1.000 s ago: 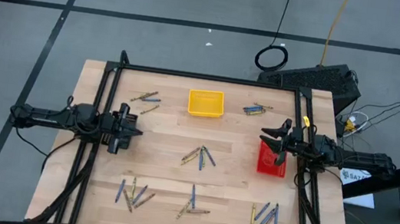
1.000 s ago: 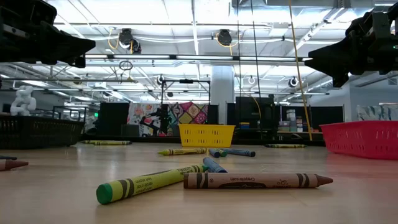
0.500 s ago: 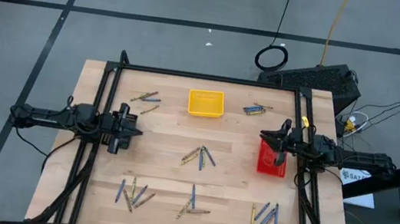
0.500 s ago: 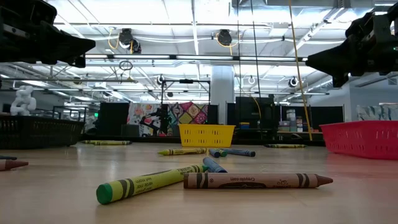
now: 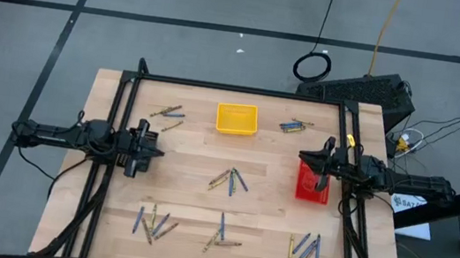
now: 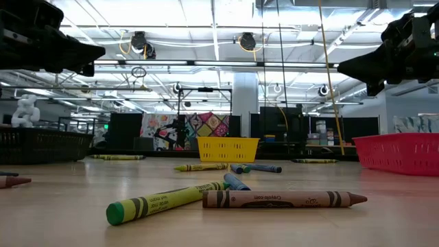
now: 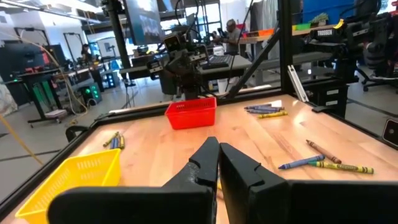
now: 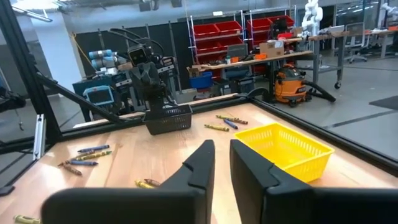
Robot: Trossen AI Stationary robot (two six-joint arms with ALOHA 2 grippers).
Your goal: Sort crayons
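Observation:
Crayons lie on the wooden table in several loose clusters: far left (image 5: 167, 116), far right (image 5: 295, 126), centre (image 5: 229, 180), and three along the near edge (image 5: 152, 223), (image 5: 220, 235), (image 5: 305, 248). A yellow-green crayon (image 6: 164, 201) and a brown crayon (image 6: 281, 199) lie closest in the low view. My left gripper (image 5: 159, 146) (image 7: 219, 149) hovers level above the table's left side, shut and empty. My right gripper (image 5: 305, 157) (image 8: 222, 149) hovers level at the right side over the red tray (image 5: 311, 189), shut to a narrow slit with nothing in it.
A yellow tray (image 5: 238, 118) stands at the far middle. A black tray (image 8: 169, 119) sits under my left gripper. A black frame (image 5: 244, 90) runs around the table's edge. Bare wood lies between the centre cluster and the near clusters.
My right gripper has closed its fingers while staying in place above the red tray. My left gripper and the crayons have not moved.

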